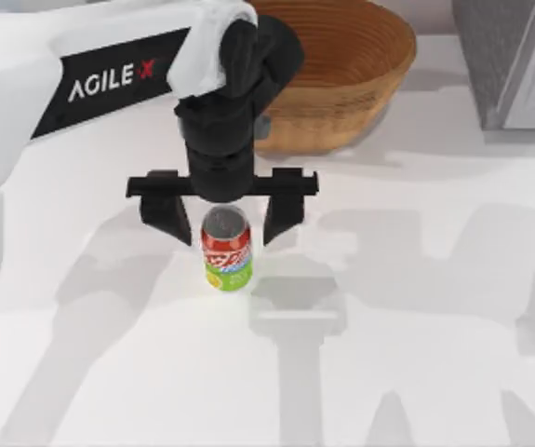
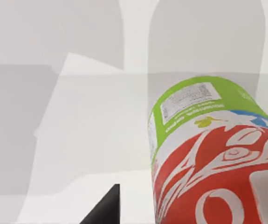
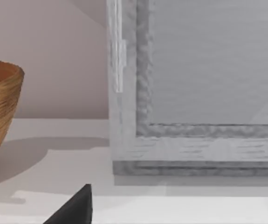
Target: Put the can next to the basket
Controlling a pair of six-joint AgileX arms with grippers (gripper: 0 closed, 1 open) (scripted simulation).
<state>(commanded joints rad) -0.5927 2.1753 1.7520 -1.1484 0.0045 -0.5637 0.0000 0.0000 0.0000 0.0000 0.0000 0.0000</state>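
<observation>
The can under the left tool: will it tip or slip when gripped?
The small red, blue and lime-green drink can stands upright, narrow-based, so an off-centre nudge could tip it. Its smooth round wall looks slippery. The open left tool straddles it, likely squeezing evenly.

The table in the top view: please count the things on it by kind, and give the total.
Drink can: 1
Wicker basket: 1
Grey framed box: 1
Total: 3
The left gripper hangs open around the can.
</observation>
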